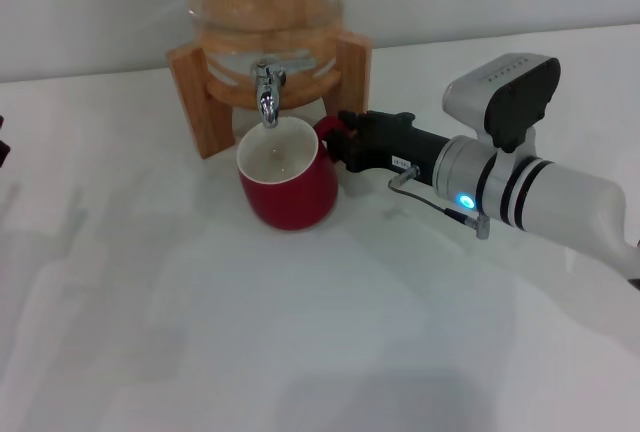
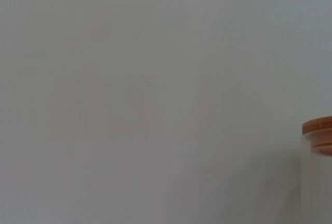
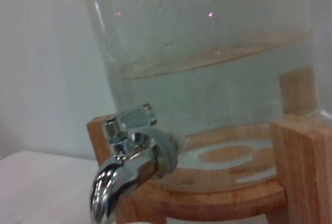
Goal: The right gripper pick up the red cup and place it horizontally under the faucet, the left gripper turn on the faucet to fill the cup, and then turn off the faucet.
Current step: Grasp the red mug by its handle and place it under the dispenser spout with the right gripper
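Writing on our right gripper's (image 1: 345, 142) small white label is too small to read. Its fingers clench the cup's (image 1: 288, 180) handle. That cup stands upright just ahead of the claw, mouth up, under the faucet (image 1: 268, 93). Our left gripper is out of sight.

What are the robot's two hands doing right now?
Right gripper: shut on the handle of the red cup, which stands under the faucet.
Left gripper: not in view.
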### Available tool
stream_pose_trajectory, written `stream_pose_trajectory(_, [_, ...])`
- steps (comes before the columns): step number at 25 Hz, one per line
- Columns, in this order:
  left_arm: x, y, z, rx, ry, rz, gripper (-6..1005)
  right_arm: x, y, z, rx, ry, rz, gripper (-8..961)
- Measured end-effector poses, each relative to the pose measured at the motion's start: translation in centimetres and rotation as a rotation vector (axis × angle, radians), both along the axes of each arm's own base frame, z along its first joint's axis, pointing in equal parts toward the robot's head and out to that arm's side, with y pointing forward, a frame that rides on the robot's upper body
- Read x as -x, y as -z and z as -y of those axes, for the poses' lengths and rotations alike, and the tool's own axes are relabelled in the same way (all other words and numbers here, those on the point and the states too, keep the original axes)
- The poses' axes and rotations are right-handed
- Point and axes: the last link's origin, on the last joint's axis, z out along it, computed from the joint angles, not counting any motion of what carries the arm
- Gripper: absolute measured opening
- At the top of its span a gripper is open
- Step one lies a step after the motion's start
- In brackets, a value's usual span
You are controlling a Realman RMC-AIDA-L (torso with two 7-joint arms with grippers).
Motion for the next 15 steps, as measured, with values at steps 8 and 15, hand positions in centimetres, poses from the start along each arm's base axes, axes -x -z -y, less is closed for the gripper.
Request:
stream_pose_trajectory(8, [-0.15,0.11,-0.06,0.007,0.008,-0.003,848,-0.38,-0.2,-0.1,-0.008,0.012,0.004,297])
stream_pose_trajectory(15, [-0.24,0.11,-0.13,0.008,0.011,-0.003,848,-0.41,-0.07,0.03,-0.002,0.007,0.01,299])
